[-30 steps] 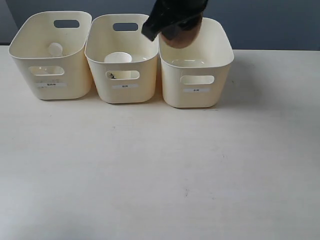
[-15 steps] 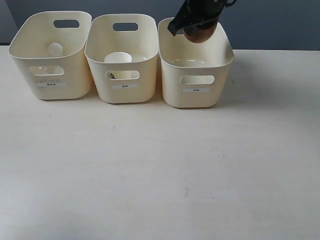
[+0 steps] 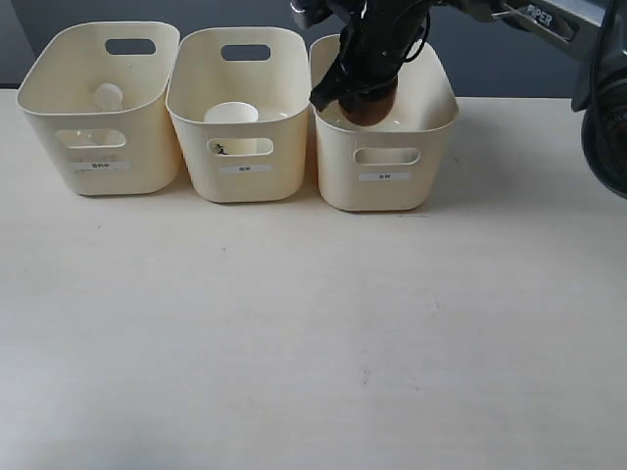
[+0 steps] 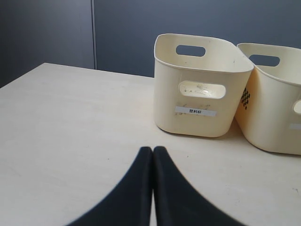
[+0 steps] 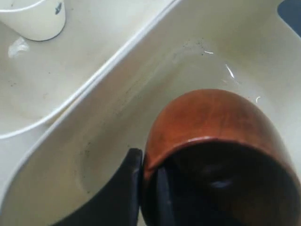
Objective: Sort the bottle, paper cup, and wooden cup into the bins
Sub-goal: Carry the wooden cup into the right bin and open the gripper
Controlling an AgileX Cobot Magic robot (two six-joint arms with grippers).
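Exterior view shows 3 cream bins in a row at the 12 o'clock edge of a pale worktop (image 3: 294, 333). The right arm reaches down from 2 o'clock into the right bin (image 3: 385, 176). Its end effector, the right end effector (image 3: 355, 93), grips the wooden cup (image 3: 370, 106), which hangs inside the bin's mouth, directly below the dark wrist and partly hidden by it.

Right wrist view shows 1 black finger (image 5: 124, 188) pressed outside the cup's rim and another inside, pinching the wall. The cup's brown belly sits just beyond the fingertips, over the bin's glossy floor; whether it touches the floor cannot be told.

The paper cup (image 3: 232, 119) stands upright in the middle bin (image 3: 245, 171), at 9 o'clock from the wooden cup. The bottle (image 3: 108, 96), seen as a white cap, lies in the left bin (image 3: 98, 162).

Left wrist view shows the left end effector (image 4: 153, 153) with its 2 black fingers pressed together, holding nothing, above bare worktop, well apart from the left bin.
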